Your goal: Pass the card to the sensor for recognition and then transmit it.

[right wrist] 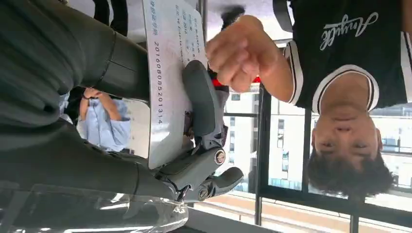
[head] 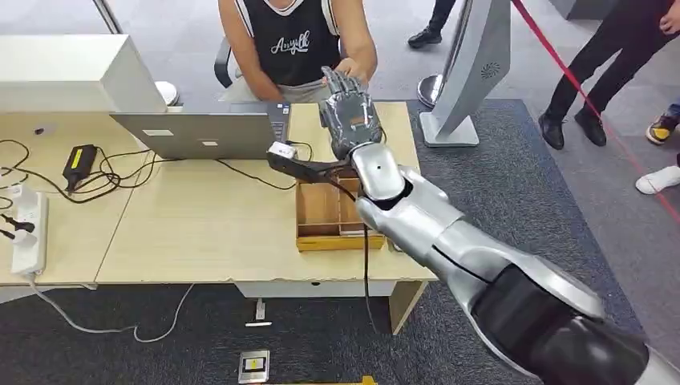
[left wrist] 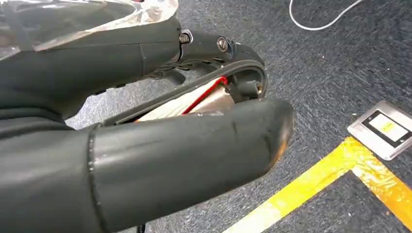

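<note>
My right hand [head: 350, 107] is stretched over the table's far edge toward a seated person [head: 290, 40]. Its thumb and fingers pinch a white card [right wrist: 167, 73] with printed text and numbers. The person's hand [right wrist: 238, 51] is at the card's far edge, and I cannot tell whether it grips the card. A camera [head: 282, 151], a small white head on a black bent stalk, is fixed to my right wrist. My left hand [left wrist: 160, 145] hangs over the floor, fingers open and holding nothing.
An open laptop [head: 200, 133] sits left of my right hand, with cables and a power strip [head: 28, 228] further left. A wooden tray [head: 321, 216] lies under my right arm. A white kiosk stand [head: 473, 72] and other people's legs are at the right. A floor socket [left wrist: 386, 128] sits beside yellow tape.
</note>
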Robot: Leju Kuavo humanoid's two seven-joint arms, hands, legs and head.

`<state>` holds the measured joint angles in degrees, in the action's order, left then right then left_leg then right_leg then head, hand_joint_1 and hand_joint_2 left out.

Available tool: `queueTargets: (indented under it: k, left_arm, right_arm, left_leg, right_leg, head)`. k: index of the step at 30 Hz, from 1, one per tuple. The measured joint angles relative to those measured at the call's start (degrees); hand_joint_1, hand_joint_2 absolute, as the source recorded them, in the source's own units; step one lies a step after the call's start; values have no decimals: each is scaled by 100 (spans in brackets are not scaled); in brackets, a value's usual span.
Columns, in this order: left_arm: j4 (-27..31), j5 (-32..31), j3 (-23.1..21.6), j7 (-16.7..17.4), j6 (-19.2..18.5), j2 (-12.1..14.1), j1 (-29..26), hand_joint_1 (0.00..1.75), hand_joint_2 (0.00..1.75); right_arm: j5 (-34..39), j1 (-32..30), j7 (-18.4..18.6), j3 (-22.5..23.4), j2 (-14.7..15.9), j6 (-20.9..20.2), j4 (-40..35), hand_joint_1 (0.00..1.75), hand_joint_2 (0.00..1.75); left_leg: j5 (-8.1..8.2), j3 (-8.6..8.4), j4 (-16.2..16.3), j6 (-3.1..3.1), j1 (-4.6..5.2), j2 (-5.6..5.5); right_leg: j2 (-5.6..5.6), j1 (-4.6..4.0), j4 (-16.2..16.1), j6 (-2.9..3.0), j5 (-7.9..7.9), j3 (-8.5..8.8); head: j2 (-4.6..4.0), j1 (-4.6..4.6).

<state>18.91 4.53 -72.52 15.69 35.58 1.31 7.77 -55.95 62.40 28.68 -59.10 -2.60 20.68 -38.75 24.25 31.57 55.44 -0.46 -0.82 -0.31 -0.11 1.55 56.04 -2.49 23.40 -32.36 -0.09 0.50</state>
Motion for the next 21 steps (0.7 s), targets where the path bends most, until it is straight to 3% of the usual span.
queueTargets:
  k: [9,21]
  left_arm:
    - [0,-70,0,55,-28,-7,-32,0,0]
    - [0,-131,0,74,-61,-7,-54,0,0]
  right_arm:
    - [-31,126,314,-140,-236,-74,356,175,175]
    - [-68,172,778,-173,-146,-258,577,175,175]
  left_leg:
    - [0,0,1,0,3,0]
    - [0,-1,1,0,2,1]
  right_leg:
    - [0,2,-3,-1,-1,1]
    - [0,2,-2,-1,-1,1]
  head:
    - [0,-2]
    - [2,0]
